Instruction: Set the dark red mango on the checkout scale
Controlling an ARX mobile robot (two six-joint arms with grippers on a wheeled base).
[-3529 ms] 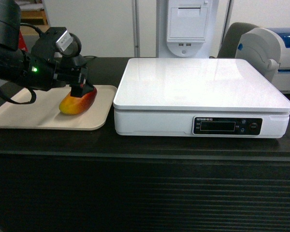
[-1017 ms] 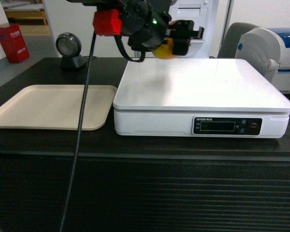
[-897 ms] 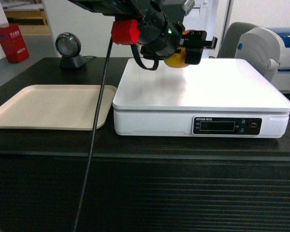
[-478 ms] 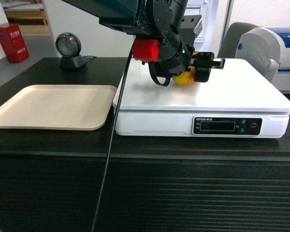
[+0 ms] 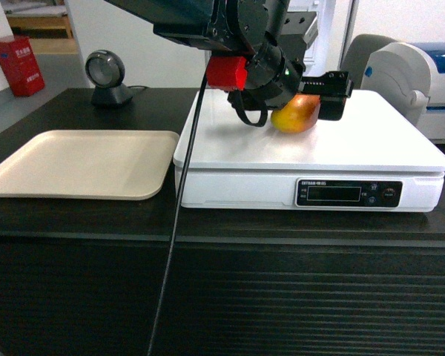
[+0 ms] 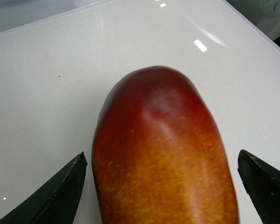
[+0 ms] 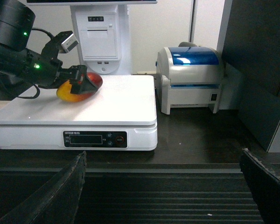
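The dark red mango (image 5: 295, 116) lies on the glossy white top of the scale (image 5: 371, 141), left of its middle, on the dark checkout counter (image 5: 222, 230). My left gripper (image 5: 311, 100) straddles the mango and is open. In the left wrist view the mango (image 6: 163, 154) sits between both black fingertips (image 6: 70, 182) with a white gap on each side. The right wrist view shows the mango (image 7: 79, 89) resting on the scale (image 7: 116, 107) with the left gripper (image 7: 79, 78) over it. My right gripper (image 7: 163, 161) hangs open in front of the slatted counter front (image 7: 177, 196), holding nothing.
A flat beige tray (image 5: 74, 163) lies left of the scale. A round barcode scanner (image 5: 104, 74) stands behind the tray. A white and blue label printer (image 7: 191, 79) sits right of the scale. A white kiosk (image 7: 100, 37) stands behind the scale.
My left arm carried the mango from the tray over to the scale and lowered it onto the top. The jaws have since spread away from the mango.
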